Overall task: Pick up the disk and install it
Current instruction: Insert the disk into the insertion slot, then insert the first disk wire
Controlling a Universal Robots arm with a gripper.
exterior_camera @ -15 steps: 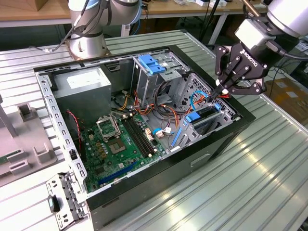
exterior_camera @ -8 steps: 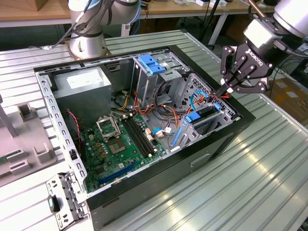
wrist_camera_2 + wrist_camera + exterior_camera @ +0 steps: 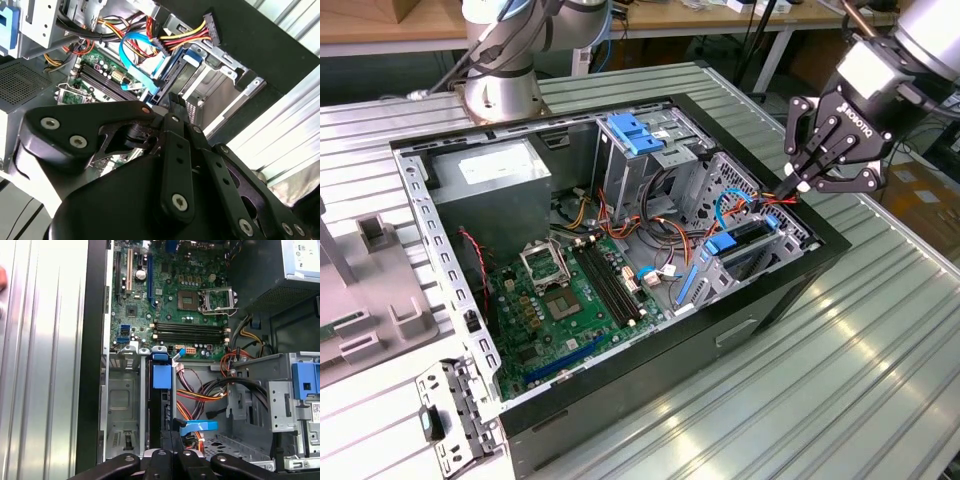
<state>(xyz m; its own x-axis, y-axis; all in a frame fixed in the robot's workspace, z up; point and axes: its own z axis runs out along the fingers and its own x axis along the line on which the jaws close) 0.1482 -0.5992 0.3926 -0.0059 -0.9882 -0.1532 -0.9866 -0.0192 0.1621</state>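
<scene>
Fingers pressed together, pinching nothing, the gripper hangs just over the disk — seated on edge in the computer case drive bay. The arm slants down from the exterior view's right.

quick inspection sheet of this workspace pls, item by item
surface: ribbed metal table, open computer case on it
job's things: disk stands on edge in the drive cage, its blue tab towards the motherboard
clutter: grey fixture blocks at the exterior view's left
grippers: gripper just above the drive cage, jaws closed, nothing seen between them
cables: red, yellow and orange wires and a blue ribbon cable beside the cage
surroundings: robot arm base past the case, wooden benches beyond
</scene>
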